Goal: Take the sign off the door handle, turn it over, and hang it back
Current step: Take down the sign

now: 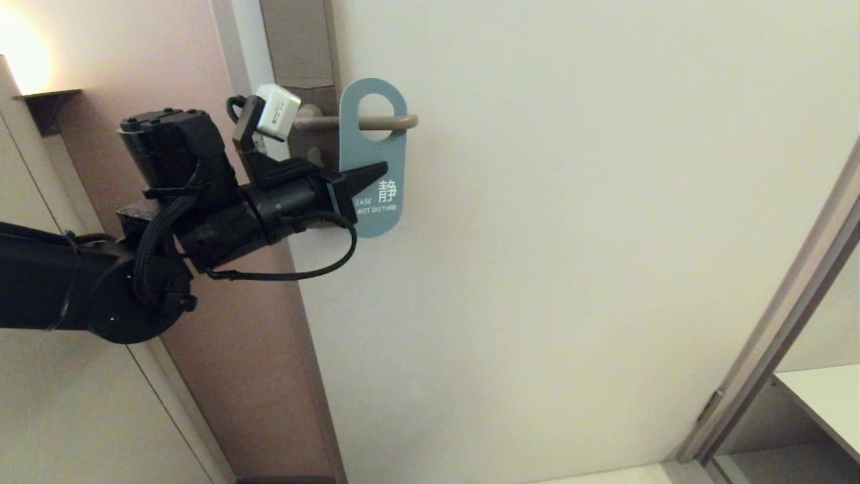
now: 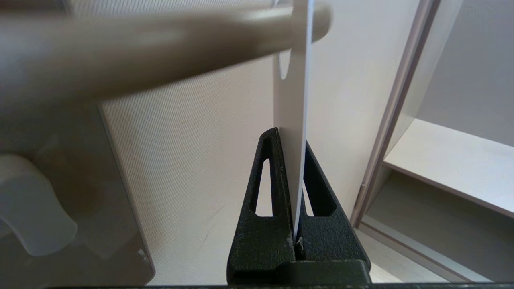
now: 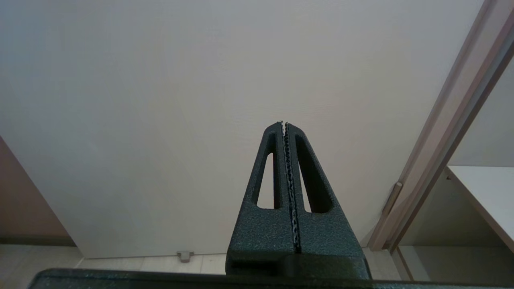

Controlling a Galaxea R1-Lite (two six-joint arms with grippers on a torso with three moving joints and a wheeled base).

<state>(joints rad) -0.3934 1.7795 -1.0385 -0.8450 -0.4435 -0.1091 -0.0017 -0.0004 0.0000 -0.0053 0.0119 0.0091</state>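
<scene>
The sign [image 1: 375, 158] hangs by its oval hole on the door handle [image 1: 356, 122], blue "DO NOT DISTURB" face toward me. My left gripper [image 1: 381, 168] is shut on the sign's left edge, below the handle. In the left wrist view the sign [image 2: 291, 120] stands edge-on between the two black fingers [image 2: 271, 172], with the handle [image 2: 160, 48] passing through it above. My right gripper [image 3: 284, 125] is shut and empty, facing the bare door; it does not show in the head view.
The cream door [image 1: 571, 269] fills the middle. The brownish backplate [image 1: 299, 74] sits at the door's left edge, beside a pinkish wall [image 1: 222, 323]. A door frame [image 1: 772, 349] and a white shelf [image 1: 820, 396] stand at the lower right.
</scene>
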